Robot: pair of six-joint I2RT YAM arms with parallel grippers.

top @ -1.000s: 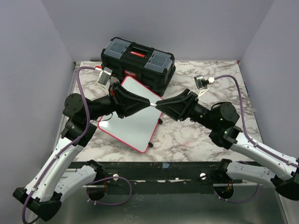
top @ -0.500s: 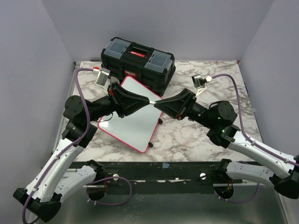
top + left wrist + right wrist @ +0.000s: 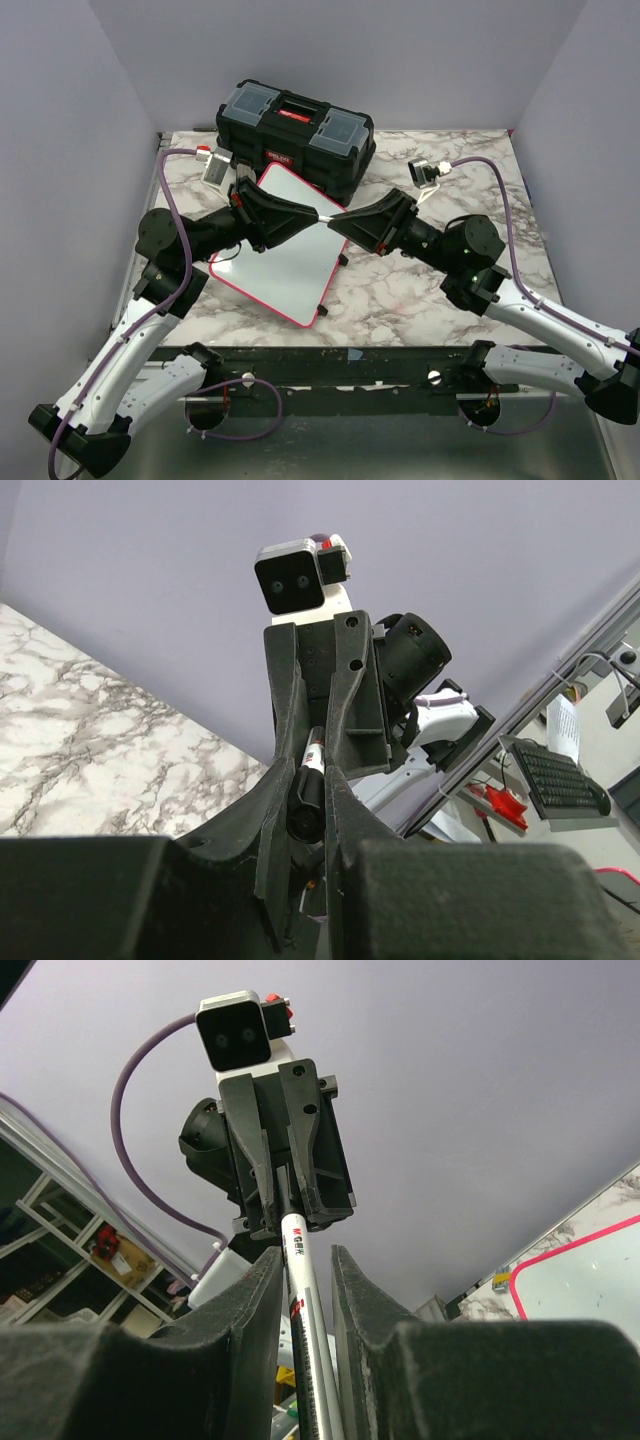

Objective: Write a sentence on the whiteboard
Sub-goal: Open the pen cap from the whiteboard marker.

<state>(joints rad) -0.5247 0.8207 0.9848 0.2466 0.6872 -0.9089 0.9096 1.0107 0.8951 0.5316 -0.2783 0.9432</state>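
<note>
I have two tools: my left tool [image 3: 318,216] and my right tool [image 3: 345,224]. On the one table [image 3: 420,290] I count one whiteboard [image 3: 285,262] and one black toolbox [image 3: 296,133]. There is one marker [image 3: 303,1330]. I count two wrist cameras: the left camera [image 3: 220,165] and the right camera [image 3: 428,172].

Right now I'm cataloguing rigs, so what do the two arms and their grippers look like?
The left arm and right arm have white shells and black joints. The left gripper and right gripper are black, each with two long tapering fingers. A purple cable runs along each arm to a small white-bodied camera at the wrist.
</note>
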